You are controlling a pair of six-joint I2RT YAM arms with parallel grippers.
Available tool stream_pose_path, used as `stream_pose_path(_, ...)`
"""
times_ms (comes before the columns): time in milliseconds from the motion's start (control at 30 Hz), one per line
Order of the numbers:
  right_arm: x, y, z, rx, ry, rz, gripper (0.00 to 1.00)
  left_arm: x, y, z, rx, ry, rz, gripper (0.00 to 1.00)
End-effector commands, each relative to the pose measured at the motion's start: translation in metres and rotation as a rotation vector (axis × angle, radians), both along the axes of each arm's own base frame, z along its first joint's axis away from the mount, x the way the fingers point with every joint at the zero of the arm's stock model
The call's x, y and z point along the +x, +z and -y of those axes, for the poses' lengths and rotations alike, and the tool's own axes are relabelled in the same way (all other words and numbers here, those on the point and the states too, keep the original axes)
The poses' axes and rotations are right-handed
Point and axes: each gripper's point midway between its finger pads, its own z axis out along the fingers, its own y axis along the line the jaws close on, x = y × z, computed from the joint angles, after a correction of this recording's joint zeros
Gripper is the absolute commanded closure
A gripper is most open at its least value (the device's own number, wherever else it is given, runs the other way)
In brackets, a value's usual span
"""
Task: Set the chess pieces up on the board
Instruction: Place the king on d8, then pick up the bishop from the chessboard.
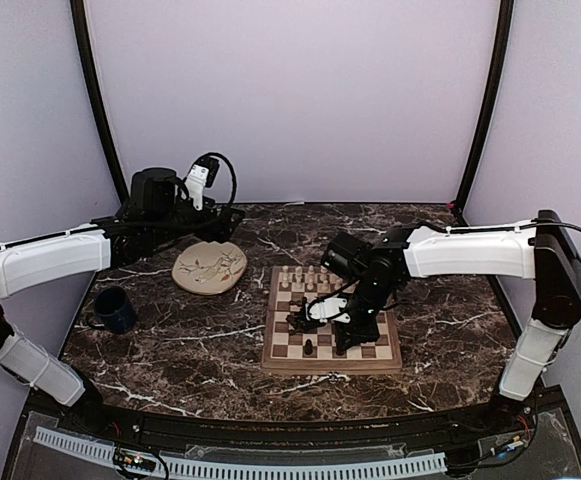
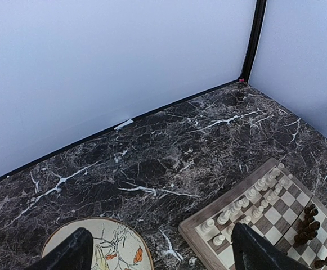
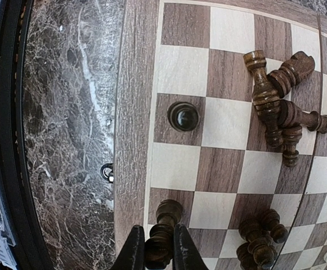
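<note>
Dark marble table (image 1: 170, 350) showing glossy white veining. Checkered wooden board (image 1: 300, 362), tan-bordered, sitting right of centre. Left claw (image 2: 163, 253) hanging wide apart; right claw (image 3: 158, 256) pinching a dark piece (image 3: 162, 225) by the board's near edge. Pale turned pieces (image 1: 300, 275) standing along the far rows; dark ones (image 3: 281, 112) lying tumbled mid-board.

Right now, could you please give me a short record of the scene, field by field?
left gripper: open, holding nothing, above the table beside the plate
right gripper: shut on a dark piece, at the board's near edge
pale pieces: standing in two rows along the board's far edge
dark pieces: several lying heaped on the board; one pawn standing alone
mug: on the table, left of the board
</note>
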Motion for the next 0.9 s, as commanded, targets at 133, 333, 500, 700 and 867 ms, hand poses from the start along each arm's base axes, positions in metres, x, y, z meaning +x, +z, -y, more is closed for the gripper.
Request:
stream_pose_path(133,0.0,0.005,-0.004,0.009,-0.008,0.01,0.69,0.0,0.013,0.004,-0.014,-0.016,0.019,0.13)
stream_pose_path(333,0.007,0.037,-0.004,0.055,-0.032,-0.015,0.63,0.0,0.011,0.007,-0.015,-0.027,0.006,0.12)
stream_pose_path(500,0.038,0.061,0.006,0.111,-0.139,-0.005,0.63,0.0,0.01,0.007,-0.017,-0.031,0.004,0.12)
stream_pose_path(700,0.073,0.05,0.022,0.063,-0.254,0.076,0.71,0.0,0.006,0.009,-0.017,-0.038,-0.009,0.12)
stream_pose_path(867,0.074,0.032,0.026,0.024,-0.266,0.06,0.73,0.0,0.006,0.011,-0.019,-0.045,-0.014,0.13)
